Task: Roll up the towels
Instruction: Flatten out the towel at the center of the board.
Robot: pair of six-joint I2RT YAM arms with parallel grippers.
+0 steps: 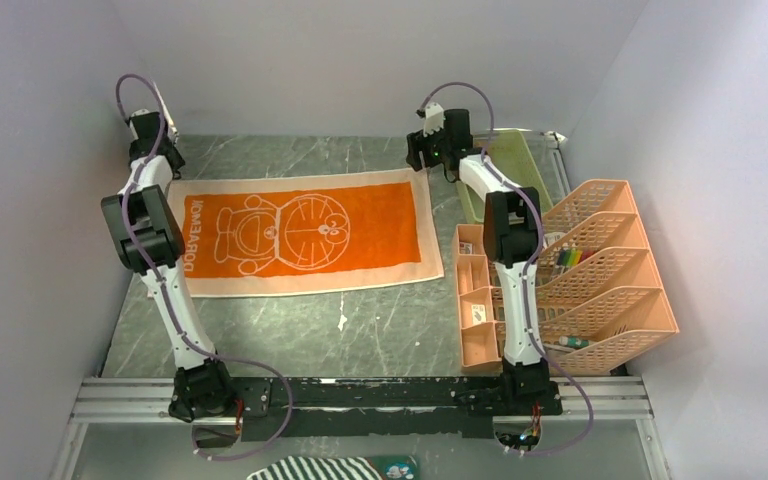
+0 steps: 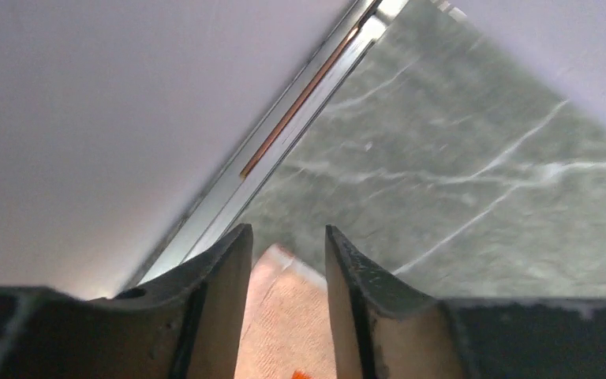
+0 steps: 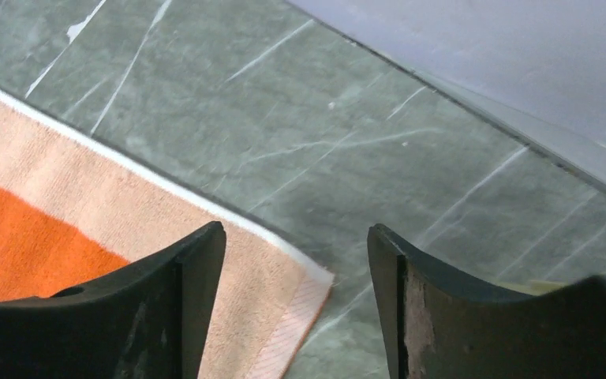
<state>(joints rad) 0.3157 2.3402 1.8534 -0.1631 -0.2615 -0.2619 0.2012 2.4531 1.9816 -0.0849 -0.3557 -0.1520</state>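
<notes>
Your left gripper point(image 2: 288, 230) is sitting with its fingers apart, nothing pinched, and the cream corner of the towel point(image 1: 310, 232) is peeking through the gap just below them. Same story on the right gripper point(image 3: 296, 230): fingers are standing wide, gripping nothing, with the towel's other far corner lying flat on the table point(image 1: 290, 335) under the gap, nearer the right finger.

Zooming out, the towel is lying spread flat, cat side up, long edge running left to right between the two arms, and each gripper is hovering over one far corner. The rack point(image 1: 600, 270) is sitting just off its right end. I'm only seeing the orange one; no second towel is showing up anywhere.

Handling-wise, I'm guessing it's light, soft terry, so it's going to flop and bunch rather than hold any shape. If I were you I'd be pinching right on the cream border at those two corners, deep enough to catch the hem, and keeping both sides even so the roll isn't coming out as a cone.
</notes>
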